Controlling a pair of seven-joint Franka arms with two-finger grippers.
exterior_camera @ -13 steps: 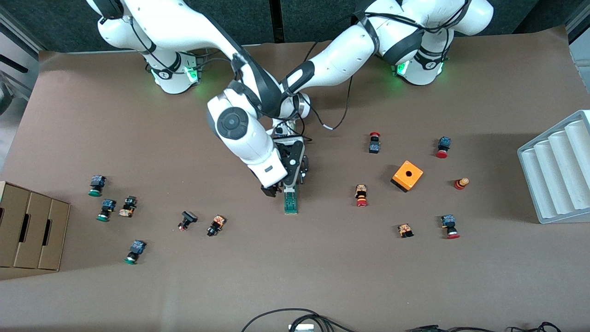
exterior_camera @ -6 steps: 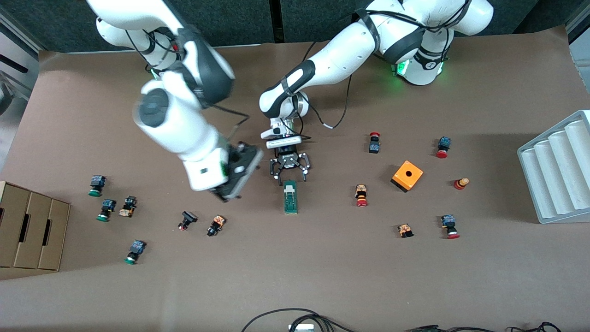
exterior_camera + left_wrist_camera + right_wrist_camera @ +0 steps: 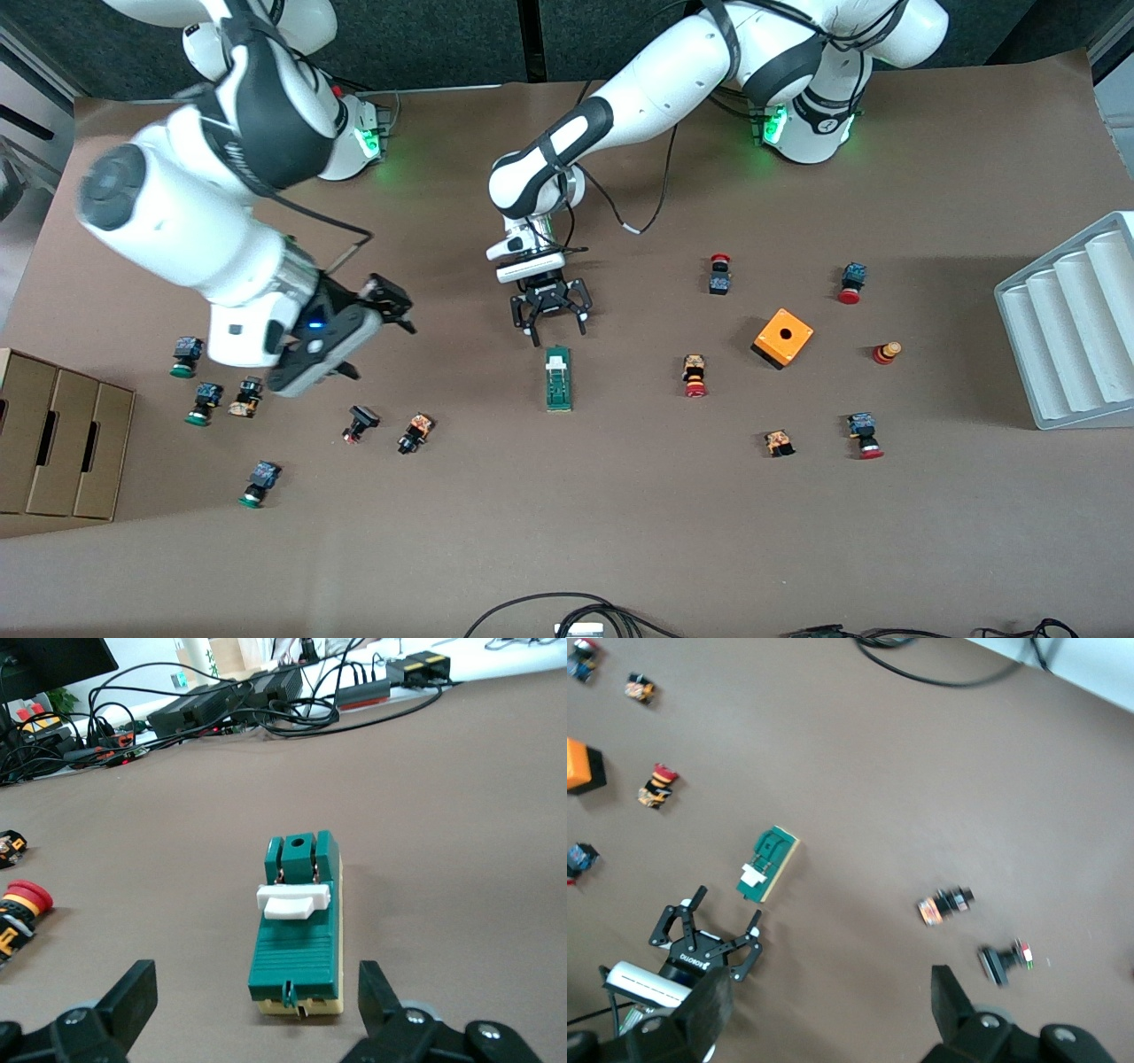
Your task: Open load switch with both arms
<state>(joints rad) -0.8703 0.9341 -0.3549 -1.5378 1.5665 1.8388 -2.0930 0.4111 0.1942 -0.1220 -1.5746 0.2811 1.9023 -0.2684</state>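
I see the left gripper (image 3: 550,330) with jaws wide apart, holding nothing, just at 12 o'clock of the load switch (image 3: 558,378) lying on the table (image 3: 620,532). My right gripper (image 3: 354,332), jaws apart and empty, hangs over bare table; no readable writing on the switch

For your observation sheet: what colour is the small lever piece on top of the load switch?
White, on the green load switch; the left wrist view shows it best.
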